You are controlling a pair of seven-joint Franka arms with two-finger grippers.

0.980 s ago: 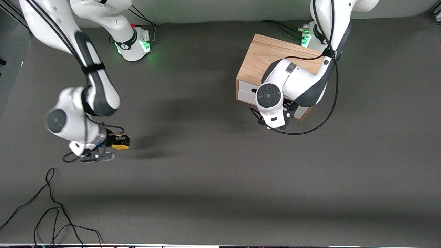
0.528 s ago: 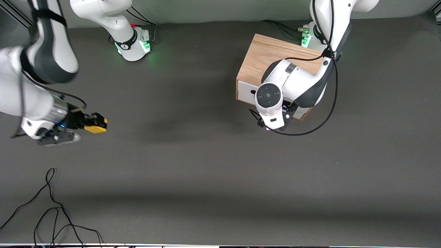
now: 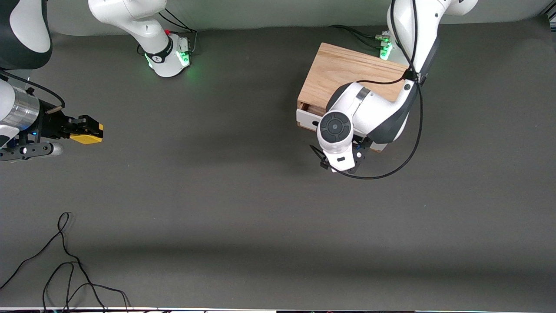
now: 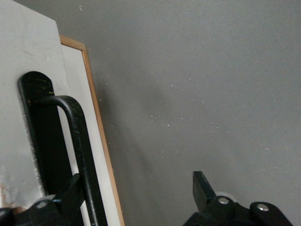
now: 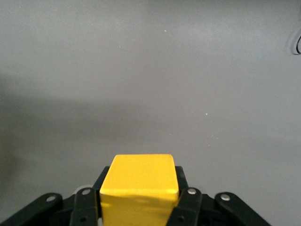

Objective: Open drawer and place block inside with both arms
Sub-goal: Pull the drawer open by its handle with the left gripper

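**A:** So where's everything sitting? The drawer (image 3: 309, 118) looks only a crack open, its white front just proud of the wooden box (image 3: 343, 74).

**B:** Yep. In the left wrist view the black bar handle (image 4: 80, 155) is seen running between the left gripper (image 4: 136, 200)'s two fingers, which are spread wide with lots of slack around it. One finger (image 4: 70, 190) is right against the bar, the other is well clear, so nothing's clamped. The block (image 5: 139, 181) is pinched snugly in the right gripper (image 3: 84, 129), held up over bare mat at the right arm's end of the table, well apart from the box.

**A:** How should the pull be done?

**B:** My guess: the bar should be hooked or squeezed at its middle and drawn straight out along the drawer's slide line, square to the front panel. Any sideways drag could jam the drawer or skid the whole box.

**A:** And orientation?

**B:** The front faces toward the camera, angled a bit to the right arm's end. The handle's long axis lies along the panel, crosswise to the fingers.
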